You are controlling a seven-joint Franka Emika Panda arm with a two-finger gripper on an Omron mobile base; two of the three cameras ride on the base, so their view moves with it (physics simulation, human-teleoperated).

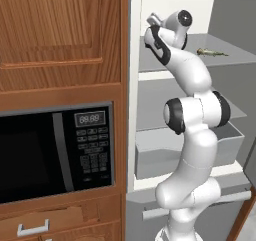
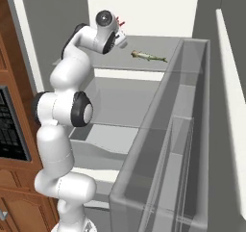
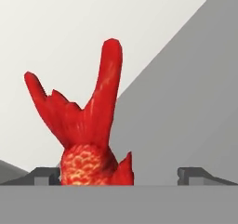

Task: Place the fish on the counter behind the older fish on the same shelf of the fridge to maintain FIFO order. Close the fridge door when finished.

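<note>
- Reaching into the open fridge [image 1: 150, 15], the gripper [image 2: 120, 26] is raised to the level of the upper shelf [image 1: 150, 60], over its left part.
- The red-orange fish [image 3: 86, 135] is seen in the hand view standing up between the two dark fingertips [image 3: 193, 174], tail fin spread and pointing away from the hand; a red tip of it also shows at the gripper in the right base view.
- The fingers look widely spaced, and where they meet the fish is cut off by the bottom of the hand view; it is judged that the fish is held, though the contact itself cannot be confirmed.
- The older fish [image 2: 149, 57] lies flat on the same shelf, to the gripper's right and nearer the front edge, well apart from it, its long axis running roughly along the shelf's width.
- Bare shelf is left between the older fish and the pale back wall; the release spot is judged to lie rightward of and deeper than the gripper.
- The fridge door [image 2: 192, 130] stands open to the right, not yet closed.
</note>
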